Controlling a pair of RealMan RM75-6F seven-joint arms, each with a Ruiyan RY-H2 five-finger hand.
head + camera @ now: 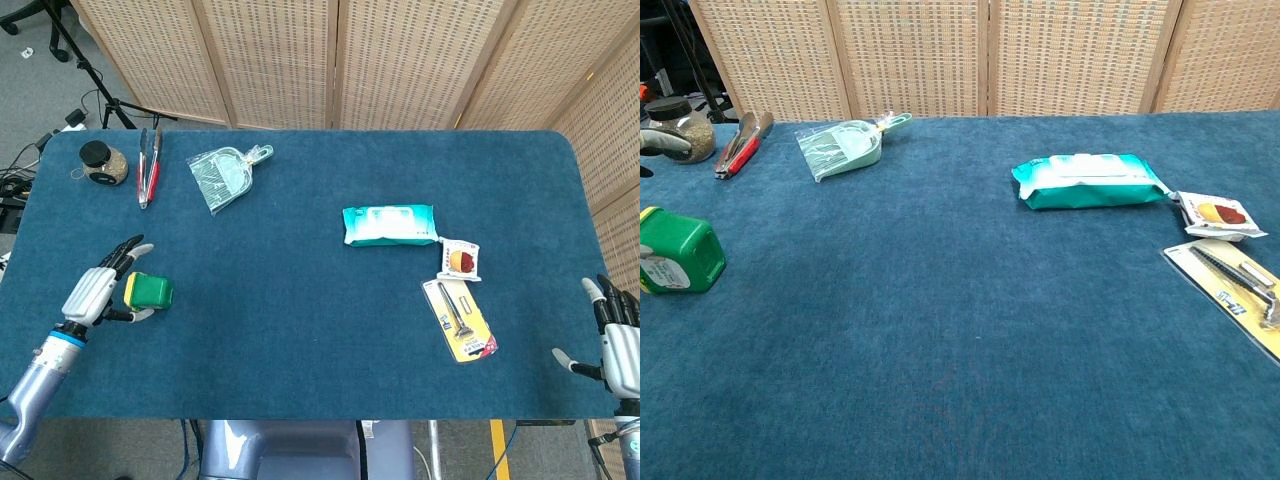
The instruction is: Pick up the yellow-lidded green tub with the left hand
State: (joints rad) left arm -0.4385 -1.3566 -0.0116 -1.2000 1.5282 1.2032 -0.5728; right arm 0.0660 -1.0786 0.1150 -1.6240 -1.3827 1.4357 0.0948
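We are listing first the green tub, which is lying on its side on the blue bench near the left front corner, its yellow lid facing the left hand. That hand is sitting just beside the lid end with its fingers spread apart and holding nothing; one fingertip is reaching close to the tub, though we cannot tell whether it is touching. The right hand is hanging off the right front edge of the bench, fingers spread and empty (only the head view is showing it). Along the far left we are noting a dark-lidded jar, red-handled tongs just beside it, and a pale green dustpan in a clear bag. Right of centre, a teal wipes pack is lying flat, with a small snack sachet near its right end and a carded razor on yellow backing in front of that.
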